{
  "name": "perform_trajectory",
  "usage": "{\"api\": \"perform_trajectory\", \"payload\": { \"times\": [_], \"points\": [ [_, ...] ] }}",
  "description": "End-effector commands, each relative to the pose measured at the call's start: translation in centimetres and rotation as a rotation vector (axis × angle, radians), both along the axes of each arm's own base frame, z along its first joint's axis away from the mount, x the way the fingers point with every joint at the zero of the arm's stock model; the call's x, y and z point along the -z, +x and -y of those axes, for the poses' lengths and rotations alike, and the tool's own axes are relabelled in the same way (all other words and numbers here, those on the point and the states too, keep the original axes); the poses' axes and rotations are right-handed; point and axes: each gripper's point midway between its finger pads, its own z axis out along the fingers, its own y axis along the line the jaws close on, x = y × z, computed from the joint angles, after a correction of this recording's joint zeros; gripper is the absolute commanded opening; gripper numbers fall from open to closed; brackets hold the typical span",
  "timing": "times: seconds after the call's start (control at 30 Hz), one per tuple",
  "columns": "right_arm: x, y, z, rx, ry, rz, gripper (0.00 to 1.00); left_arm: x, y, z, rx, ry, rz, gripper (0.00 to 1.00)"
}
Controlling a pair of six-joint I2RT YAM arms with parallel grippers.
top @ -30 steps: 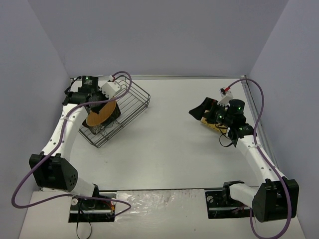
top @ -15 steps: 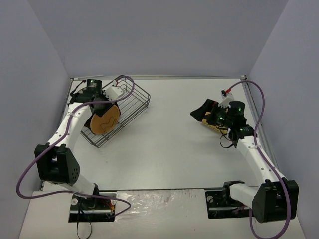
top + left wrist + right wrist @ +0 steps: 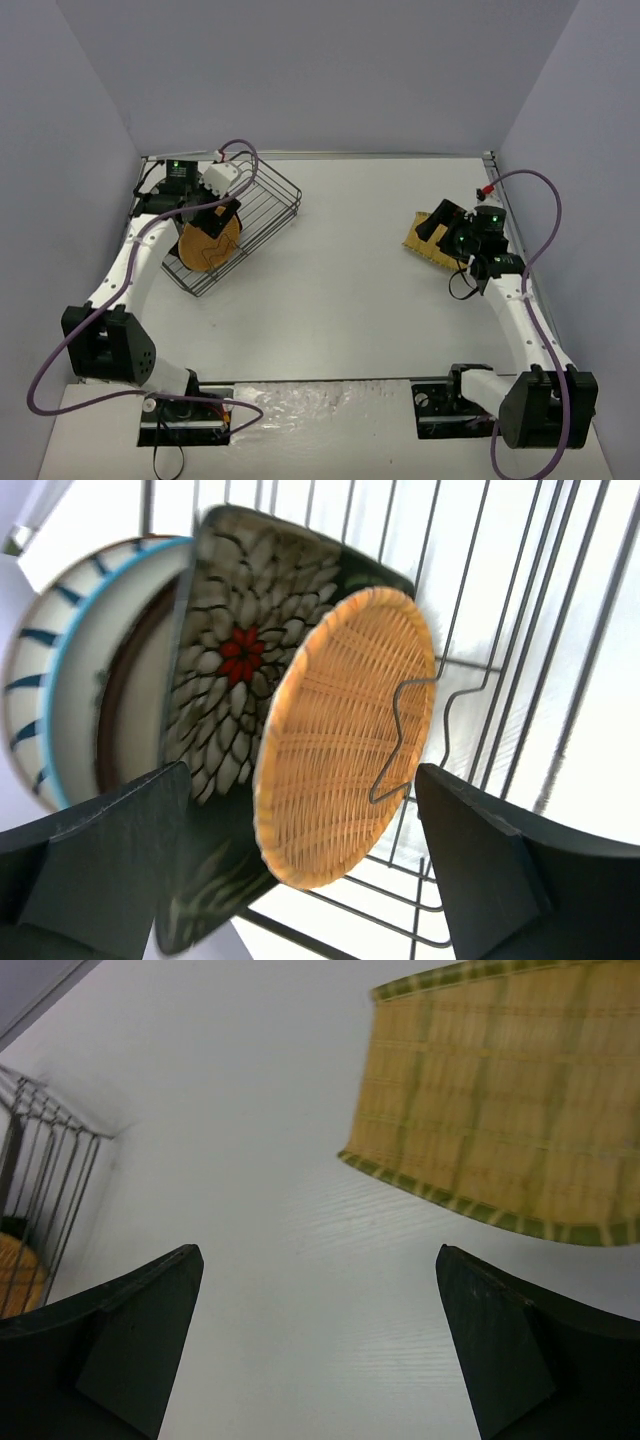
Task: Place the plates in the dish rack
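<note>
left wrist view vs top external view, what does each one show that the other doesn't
Only the left wrist view makes out the plates behind the front one: a dark square plate with pale petals and a red centre, then a striped-rim plate. Only the top external view shows the bamboo mat lying flat at the right, with the right pincer open near it. Both show the orange woven plate standing on edge in the wire dish rack.
</note>
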Motion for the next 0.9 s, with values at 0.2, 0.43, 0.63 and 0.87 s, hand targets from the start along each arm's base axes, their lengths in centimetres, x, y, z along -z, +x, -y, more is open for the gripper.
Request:
{"api": "perform_trajectory", "payload": {
  "times": [0.2,0.43,0.63,0.87],
  "points": [
    [4.3,-1.4,11.4,0.542,-0.106,-0.228,1.0,-13.7,-1.6,1.3,-0.246,-0.312,0.403,0.97],
    [8.1,-1.5,14.2,0.646,-0.028,-0.304,0.94,-12.7,-5.9,4.0,-0.277,-0.438,0.286,0.97],
    [10.0,0.2,15.2,0.686,0.048,-0.27,0.82,-11.2,-8.4,5.9,-0.235,-0.546,0.196,0.97],
    [12.0,1.8,14.5,0.631,0.117,-0.256,0.66,-10.0,-9.2,6.8,-0.228,-0.594,0.144,0.97]
  ]
}}
